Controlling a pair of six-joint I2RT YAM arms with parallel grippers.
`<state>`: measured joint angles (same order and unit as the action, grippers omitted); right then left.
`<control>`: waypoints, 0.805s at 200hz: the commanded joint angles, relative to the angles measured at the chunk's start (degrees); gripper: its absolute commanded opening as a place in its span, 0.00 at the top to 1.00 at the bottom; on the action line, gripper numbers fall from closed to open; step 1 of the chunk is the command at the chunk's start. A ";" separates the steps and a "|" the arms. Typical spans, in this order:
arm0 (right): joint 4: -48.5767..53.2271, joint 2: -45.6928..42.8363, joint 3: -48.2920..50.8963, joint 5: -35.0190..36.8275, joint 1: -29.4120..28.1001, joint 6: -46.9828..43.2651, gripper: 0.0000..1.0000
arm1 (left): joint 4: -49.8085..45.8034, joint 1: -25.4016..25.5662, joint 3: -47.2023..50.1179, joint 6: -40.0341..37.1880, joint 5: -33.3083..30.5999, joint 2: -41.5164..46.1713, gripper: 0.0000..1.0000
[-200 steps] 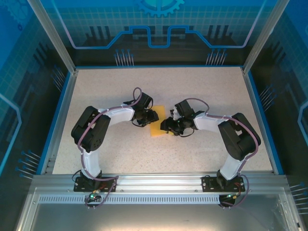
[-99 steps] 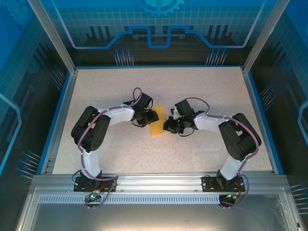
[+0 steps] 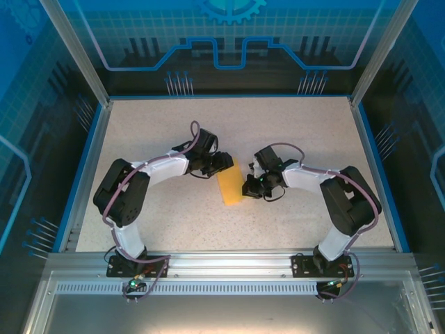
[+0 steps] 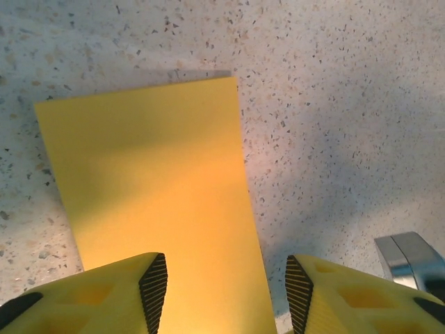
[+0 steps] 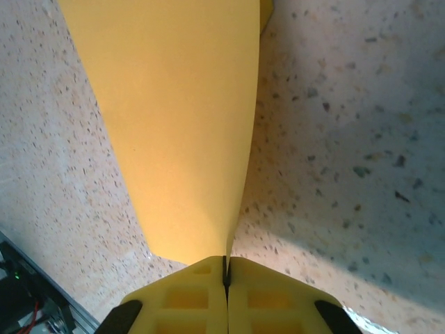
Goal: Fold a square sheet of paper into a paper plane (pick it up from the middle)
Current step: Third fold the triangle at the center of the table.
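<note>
Your right pincer [image 5: 226, 268] has just clamped shut on the edge of the orange-yellow sheet of paper [image 5: 181, 125], raising that side off the bench [image 3: 299, 132] (left pincer [image 4: 226, 285] hovers open above it), so folding can likely begin.

Nothing to read here, folks.
The blue back panel [image 3: 139, 35] carries a gear emblem [image 3: 231, 8] and circuit-style lines, no letters, no numbers. The yellow paper [image 4: 153, 195] is plain on both wrist cameras, and the speckled worktop [image 3: 292, 132] is unmarked.
</note>
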<state>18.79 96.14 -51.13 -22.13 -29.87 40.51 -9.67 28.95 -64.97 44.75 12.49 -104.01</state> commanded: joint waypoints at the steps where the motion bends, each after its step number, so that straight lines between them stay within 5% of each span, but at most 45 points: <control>1: 5.32 -3.00 -0.05 -1.06 1.03 -4.02 1.00 | 0.09 -0.59 0.87 -1.14 0.75 -1.24 0.51; 47: 3.58 -2.63 -0.41 -1.63 1.70 -2.80 1.00 | -1.92 -0.56 1.02 -1.09 -1.10 -4.40 0.63; 72: 2.77 -2.18 -0.98 -1.52 1.57 -1.81 0.92 | -2.49 -0.61 1.34 -1.28 -1.47 -5.48 0.67; 119: 2.65 -3.34 -0.40 0.56 1.65 0.42 0.82 | -2.46 -0.61 1.78 -1.68 -1.55 -5.94 0.69; 161: 2.40 -4.29 0.42 1.17 1.60 2.15 0.83 | -2.28 -0.56 1.86 -1.81 -1.48 -5.95 0.70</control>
<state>20.97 93.51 -51.11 -21.43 -28.82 40.82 -10.70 28.91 -63.79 44.47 11.64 -109.14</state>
